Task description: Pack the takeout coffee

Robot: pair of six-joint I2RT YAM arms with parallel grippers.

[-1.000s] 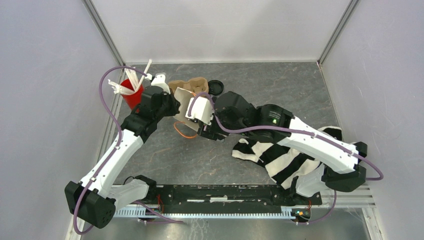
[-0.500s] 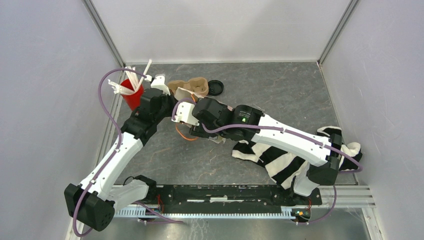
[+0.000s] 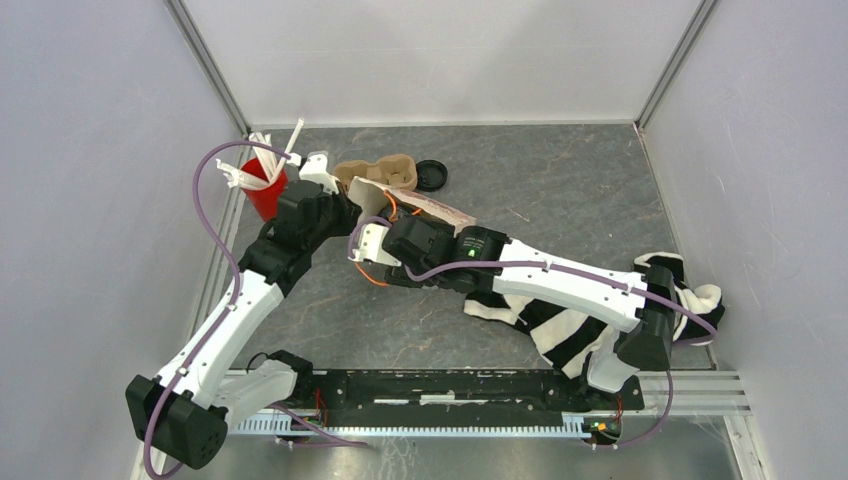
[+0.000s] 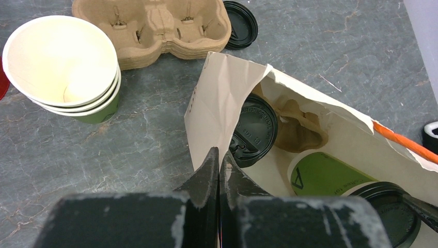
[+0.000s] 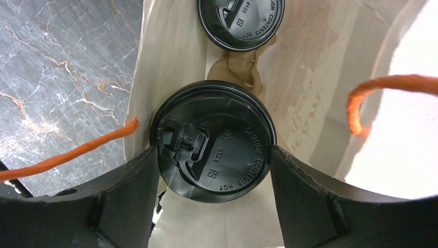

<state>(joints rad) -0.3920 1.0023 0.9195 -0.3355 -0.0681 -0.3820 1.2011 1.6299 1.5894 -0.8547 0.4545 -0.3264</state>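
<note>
A cream paper bag (image 4: 222,98) with orange handles (image 5: 72,155) stands open on the table. My left gripper (image 4: 219,154) is shut on its near edge and holds the mouth apart. Inside, one takeout coffee (image 4: 253,129) with a black lid stands in a brown pulp carrier (image 4: 299,129). A second takeout coffee (image 5: 214,144), green-sided (image 4: 325,173), is just inside the mouth, with my right gripper (image 5: 213,155) shut on its lid from both sides. From above, the right wrist (image 3: 415,240) covers the bag's mouth.
A red cup with white straws (image 3: 262,190) stands at the back left. Beside the bag are stacked empty green cups (image 4: 62,62), a pile of spare carriers (image 4: 155,26) and a loose black lid (image 4: 240,23). A black-and-white striped cloth (image 3: 560,320) lies at the right.
My right arm has moved down, carrying the cup into the bag's mouth. The bag's top flap now shows behind it. My left arm has barely moved.
</note>
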